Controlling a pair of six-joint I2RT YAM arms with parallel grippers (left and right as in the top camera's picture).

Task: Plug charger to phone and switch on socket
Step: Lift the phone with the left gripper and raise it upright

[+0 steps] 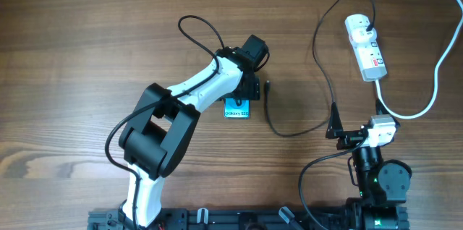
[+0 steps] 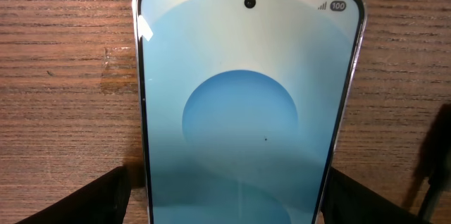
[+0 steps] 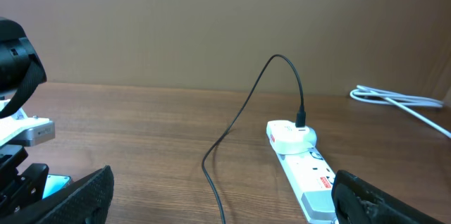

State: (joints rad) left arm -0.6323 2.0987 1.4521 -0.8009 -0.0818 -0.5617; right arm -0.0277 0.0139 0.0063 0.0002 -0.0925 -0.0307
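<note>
Phone (image 2: 239,111) lies between spread left claw (image 2: 229,185), charger (image 1: 268,85) beside; right claw (image 3: 222,190) spread.

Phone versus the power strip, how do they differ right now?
The phone shows a cyan screen; the socket is white with red switch marks. The phone lies mid-table under the left tool; the socket lies at the far right, clear of both arms. The charger is plugged in at the socket, but its tip lies loose beside the phone. Both lie flat on the wooden table.
</note>
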